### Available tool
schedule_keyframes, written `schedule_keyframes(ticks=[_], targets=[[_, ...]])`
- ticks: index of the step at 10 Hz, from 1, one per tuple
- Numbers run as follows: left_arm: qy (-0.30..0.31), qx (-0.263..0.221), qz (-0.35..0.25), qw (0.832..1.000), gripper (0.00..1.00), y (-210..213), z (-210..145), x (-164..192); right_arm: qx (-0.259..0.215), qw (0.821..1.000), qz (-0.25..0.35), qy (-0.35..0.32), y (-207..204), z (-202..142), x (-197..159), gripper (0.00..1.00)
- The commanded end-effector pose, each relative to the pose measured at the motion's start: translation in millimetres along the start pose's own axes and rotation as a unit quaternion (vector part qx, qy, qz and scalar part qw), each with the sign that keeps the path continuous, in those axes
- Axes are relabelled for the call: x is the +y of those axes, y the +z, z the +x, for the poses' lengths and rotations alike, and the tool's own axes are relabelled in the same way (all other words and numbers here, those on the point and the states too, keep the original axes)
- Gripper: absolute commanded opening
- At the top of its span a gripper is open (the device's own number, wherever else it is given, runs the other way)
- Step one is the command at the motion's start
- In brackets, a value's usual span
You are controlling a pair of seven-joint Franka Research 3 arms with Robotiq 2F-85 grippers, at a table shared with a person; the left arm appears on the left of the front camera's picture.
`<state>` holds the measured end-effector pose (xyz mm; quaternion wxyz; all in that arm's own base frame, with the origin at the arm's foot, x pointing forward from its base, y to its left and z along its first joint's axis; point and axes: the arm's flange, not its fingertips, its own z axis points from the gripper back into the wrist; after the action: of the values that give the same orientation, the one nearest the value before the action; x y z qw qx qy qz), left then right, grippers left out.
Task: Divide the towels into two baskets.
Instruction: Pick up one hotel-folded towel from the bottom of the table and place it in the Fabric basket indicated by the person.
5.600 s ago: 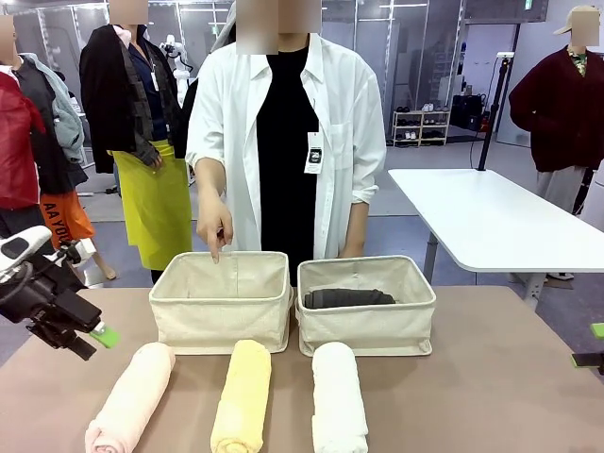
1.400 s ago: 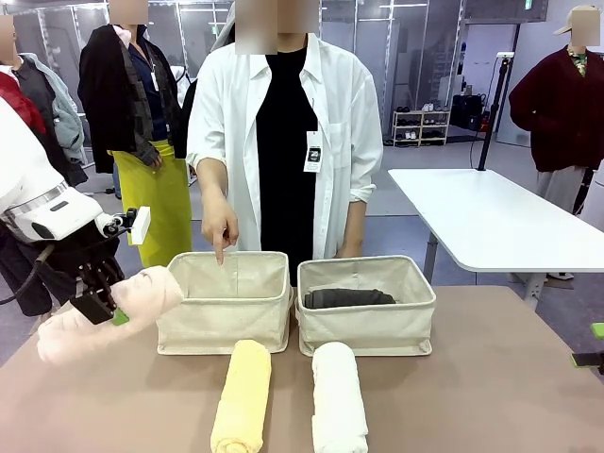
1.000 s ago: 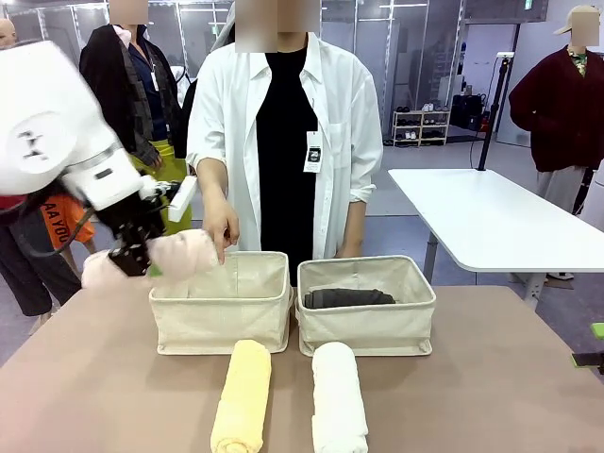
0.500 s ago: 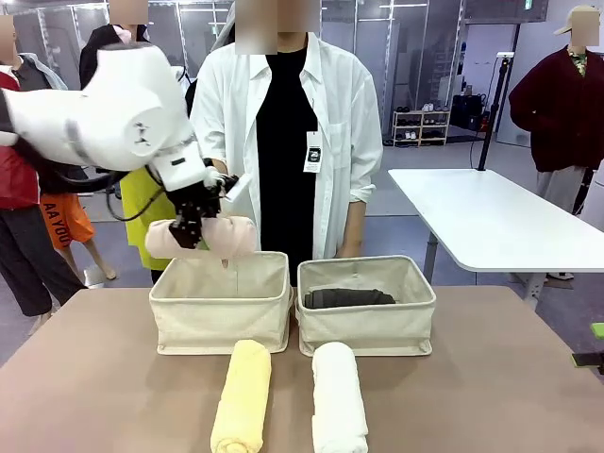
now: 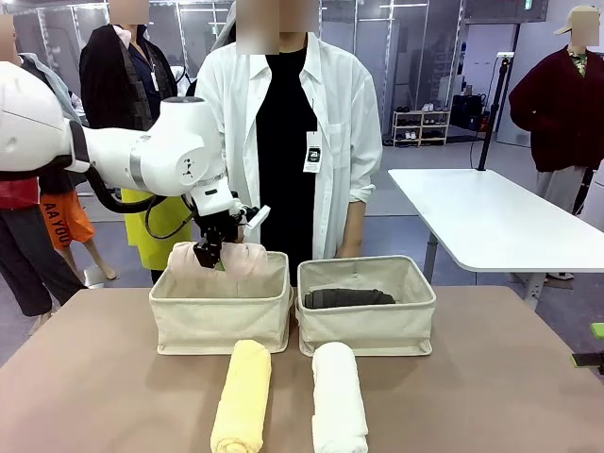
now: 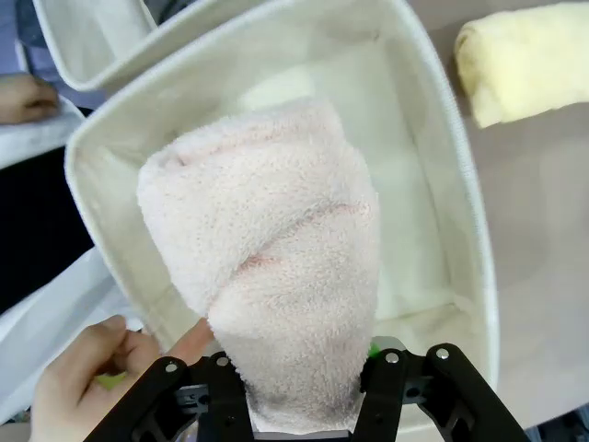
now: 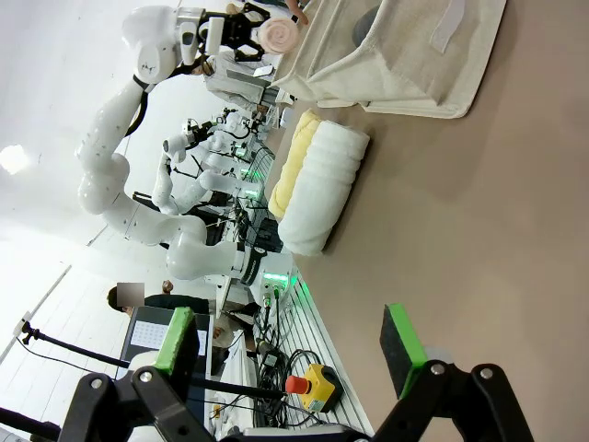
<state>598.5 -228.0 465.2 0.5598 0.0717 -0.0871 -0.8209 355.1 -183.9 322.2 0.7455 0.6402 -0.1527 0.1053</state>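
Four towels, two baskets. The pale pink towel (image 5: pixel 226 263) is clamped in my left gripper (image 5: pixel 209 253), hanging in the mouth of the left basket (image 5: pixel 219 326). The dark grey towel (image 5: pixel 347 298) lies in the right basket (image 5: pixel 368 330). The yellow towel (image 5: pixel 242 396) and the white towel (image 5: pixel 338 396) lie on the tabletop (image 5: pixel 491 377). My right gripper (image 7: pixel 290 339) gapes wide, empty.

Four towels: pink (image 5: pixel 247 261), yellow (image 5: pixel 242 396), white (image 5: pixel 338 396), grey (image 5: pixel 347 298). Two baskets (image 5: pixel 219 326) (image 5: pixel 368 332).

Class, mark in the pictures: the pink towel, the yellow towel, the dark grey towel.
pink towel (image 6: pixel 267 249), left wrist view, middle of the roll.
yellow towel (image 5: pixel 242 394), front view, middle of the roll.
dark grey towel (image 5: pixel 347 298), front view, its visible top.
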Motion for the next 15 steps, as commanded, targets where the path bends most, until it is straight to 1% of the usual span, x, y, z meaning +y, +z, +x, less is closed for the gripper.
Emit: schedule_keyframes(ticks=[1,2,3,5,6,7,8,13,14,15], targets=[[-0.003,-0.019,-0.005,1.000,0.37,-7,-1,12,-0.007,1.000,0.000,0.003,-2,-2,3,1.00],[-0.007,-0.018,-0.005,1.000,0.37,-16,0,15,-0.007,1.000,0.000,0.003,-2,-2,3,1.00],[-0.006,0.000,-0.011,1.000,0.37,-23,1,16,-0.007,1.000,0.000,0.003,-2,-2,3,1.00],[0.012,0.006,-0.016,1.000,0.37,-27,3,20,-0.007,1.000,0.000,0.003,-2,-2,3,1.00],[0.015,0.011,-0.014,1.000,0.73,-25,3,20,-0.007,1.000,0.000,0.003,-2,-2,3,1.00],[0.014,0.012,-0.015,1.000,0.83,-23,4,19,-0.007,1.000,0.000,0.003,-2,-2,3,1.00],[0.013,0.016,-0.014,1.000,1.00,-23,6,18,-0.007,1.000,0.000,0.003,-2,-2,3,1.00],[0.037,0.026,-0.006,0.999,1.00,-17,4,7,-0.007,1.000,0.000,0.003,-2,-2,3,1.00],[0.022,0.009,-0.006,1.000,1.00,-23,7,18,-0.007,1.000,0.000,0.003,-2,-2,3,1.00],[0.022,0.009,-0.006,1.000,1.00,-23,7,18,-0.007,1.000,0.000,0.003,-2,-2,3,1.00]])
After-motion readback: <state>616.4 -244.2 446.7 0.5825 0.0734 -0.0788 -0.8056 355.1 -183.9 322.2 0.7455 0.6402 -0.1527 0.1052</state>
